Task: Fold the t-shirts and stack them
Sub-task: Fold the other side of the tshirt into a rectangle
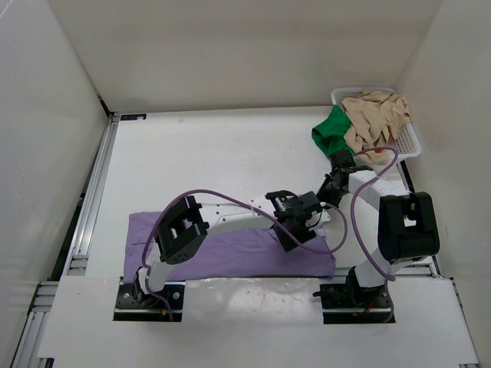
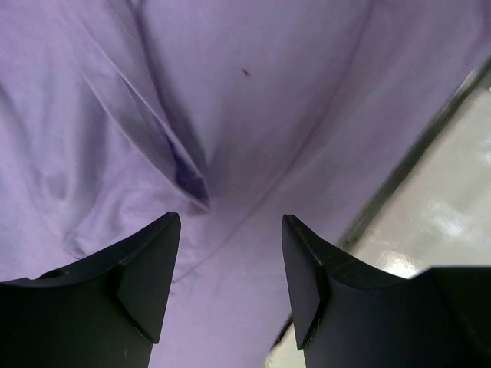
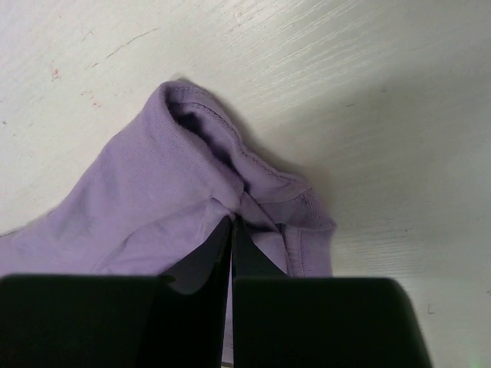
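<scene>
Where the soft, creased purple t-shirt (image 1: 230,253) lies flat on the tabletop (image 1: 215,153), well apart from the lattice basket (image 1: 410,142), we see the left gripper (image 2: 230,221) spread open over it and the right gripper (image 3: 232,221) clenched on its stitched hem; a crumpled tan t-shirt (image 1: 376,115) fills that basket.

Lavender t-shirt (image 1: 230,257): soft knit cloth, matt and creased. Its collar band is ribbed with visible stitching in the right wrist view.
Tan t-shirt (image 1: 376,115) and green t-shirt (image 1: 330,132), at the basket: matt cloth, crumpled.
Basket (image 1: 413,144): white plastic lattice, slight sheen.
Table (image 1: 215,153): white, matt, finely streaked, with small scuffs.
Rail (image 1: 86,211), along the table edge farthest from the basket: bare metal, dull sheen.
Left tool (image 2: 230,222) and right tool (image 3: 232,230): black, smooth, matt, plastic in look.
Cables (image 1: 230,201): smooth lilac sheath.
</scene>
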